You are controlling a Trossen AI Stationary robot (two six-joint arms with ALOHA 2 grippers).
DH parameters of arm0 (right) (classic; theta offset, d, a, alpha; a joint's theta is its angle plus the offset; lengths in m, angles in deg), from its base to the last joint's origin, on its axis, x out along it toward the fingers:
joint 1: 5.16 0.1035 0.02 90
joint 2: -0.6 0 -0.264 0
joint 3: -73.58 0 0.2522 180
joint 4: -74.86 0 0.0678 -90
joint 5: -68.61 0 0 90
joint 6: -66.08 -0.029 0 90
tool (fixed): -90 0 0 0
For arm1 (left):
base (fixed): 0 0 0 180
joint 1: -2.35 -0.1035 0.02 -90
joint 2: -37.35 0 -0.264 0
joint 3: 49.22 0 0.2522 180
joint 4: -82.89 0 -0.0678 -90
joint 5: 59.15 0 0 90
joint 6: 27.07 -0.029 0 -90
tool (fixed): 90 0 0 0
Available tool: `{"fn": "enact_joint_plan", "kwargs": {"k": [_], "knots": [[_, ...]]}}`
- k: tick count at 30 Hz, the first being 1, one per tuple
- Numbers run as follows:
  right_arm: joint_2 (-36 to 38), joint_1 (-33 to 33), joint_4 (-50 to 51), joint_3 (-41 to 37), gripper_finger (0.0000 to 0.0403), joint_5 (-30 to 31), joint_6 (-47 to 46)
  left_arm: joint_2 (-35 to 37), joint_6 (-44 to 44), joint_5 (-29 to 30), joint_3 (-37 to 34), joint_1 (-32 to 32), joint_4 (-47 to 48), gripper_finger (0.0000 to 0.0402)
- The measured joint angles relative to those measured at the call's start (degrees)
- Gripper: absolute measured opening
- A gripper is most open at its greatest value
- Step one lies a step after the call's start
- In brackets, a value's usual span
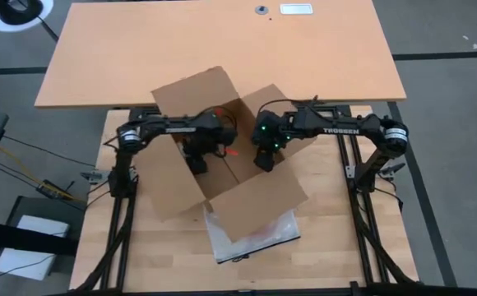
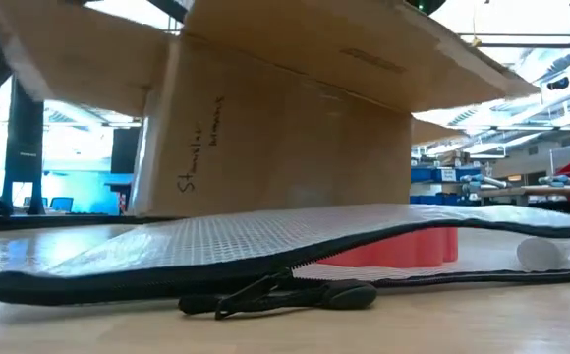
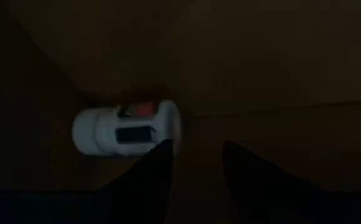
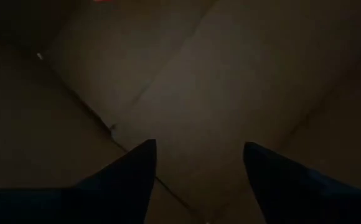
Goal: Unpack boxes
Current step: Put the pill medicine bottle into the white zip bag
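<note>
1. A brown cardboard carton [image 1: 222, 156] with 4 flaps folded outward stands open near the middle of the light wooden table [image 1: 337, 238], turned at an angle to the table's edges.
2. Both dark arms reach down into the carton from above.
3. The left gripper [image 3: 196, 168] is inside the carton with its 2 fingers parted and nothing between them; a white cylindrical container [image 3: 124, 129] with a dark label and a red spot lies on the carton floor just beside one fingertip.
4. The right gripper [image 4: 199, 168] is also inside the carton, its fingers spread wide over the bare cardboard floor, holding nothing.
5. A clear plastic zip bag [image 2: 265, 246] with black edging lies flat on the table at the carton's near side, partly under a flap, and a red item [image 2: 403, 248] shows inside it.
6. In the low view the carton's side wall carries dark handwriting [image 2: 199, 147].
</note>
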Motion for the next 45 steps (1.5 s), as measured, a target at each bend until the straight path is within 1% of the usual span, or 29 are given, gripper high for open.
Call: {"fn": "enact_joint_plan", "kwargs": {"k": [2,4,8,10,12,15,17,20,22,25,28,31,34,39,43,45], "knots": [[0.2,0.2,-1.2,-0.9,0.0236,0.0,-0.5,-2.2,-0.3,5.4,0.0,0.1,0.0,0.0152],[0.2,0.6,-1.7,-1.7,0.0231,0.5,-0.3,-4.3,-0.8,8.9,0.0,0.1,-0.1,0.0152],[0.2,1.0,-3.4,-1.9,0.0223,0.4,-0.5,-6.1,-5.6,10.2,0.0,-0.4,-0.3,0.0152],[0.2,1.0,-4.6,-2.0,0.0221,0.2,-0.6,-6.2,-7.1,12.1,0.0,-0.3,-0.2,0.0152],[0.1,1.0,-5.4,-2.0,0.0219,0.0,-0.7,-6.2,-7.3,14.1,0.0,-0.3,0.1,0.0152],[0.1,1.0,-5.8,-2.0,0.0219,0.0,-0.8,-6.2,-6.1,15.2,0.0,-0.6,-0.2,0.0152],[0.1,1.0,-5.9,-2.0,0.0219,0.0,-0.9,-6.0,-5.0,14.8,0.0,-1.1,-3.1,0.0152],[0.0,1.0,-5.9,-2.0,0.0219,0.0,-0.8,-5.5,-3.0,10.4,-0.1,-1.5,-10.4,0.0151],[0.0,1.0,-6.0,-2.0,0.0217,0.0,-0.8,-3.5,-0.6,8.8,0.0,-1.4,-13.0,0.0151],[0.0,1.0,-6.0,-2.0,0.0214,0.0,-0.8,1.8,2.3,9.4,0.1,-1.1,-15.5,0.0151],[0.0,1.0,-6.5,-2.1,0.0212,0.0,-0.8,6.1,2.9,12.3,0.3,-1.1,-13.2,0.0151],[-0.1,1.0,-7.6,-2.1,0.0213,0.0,-0.8,6.5,2.9,12.8,-0.2,-2.2,-4.2,0.0151],[-0.1,1.0,-8.2,-2.1,0.0211,0.0,-0.7,6.1,2.9,13.3,-3.1,-3.3,0.1,0.0145],[-0.2,1.0,-10.1,-2.1,0.0207,-0.3,-0.4,6.2,3.7,12.7,-11.1,-4.0,-0.8,0.0127],[-0.1,1.1,-10.9,-1.9,0.0204,-0.5,-0.4,6.0,4.1,14.5,-16.5,-4.1,-3.9,0.0119],[0.0,1.1,-11.2,-2.0,0.0203,-0.5,-0.6,5.6,2.5,12.2,-18.0,-4.2,-8.3,0.0119]]}}
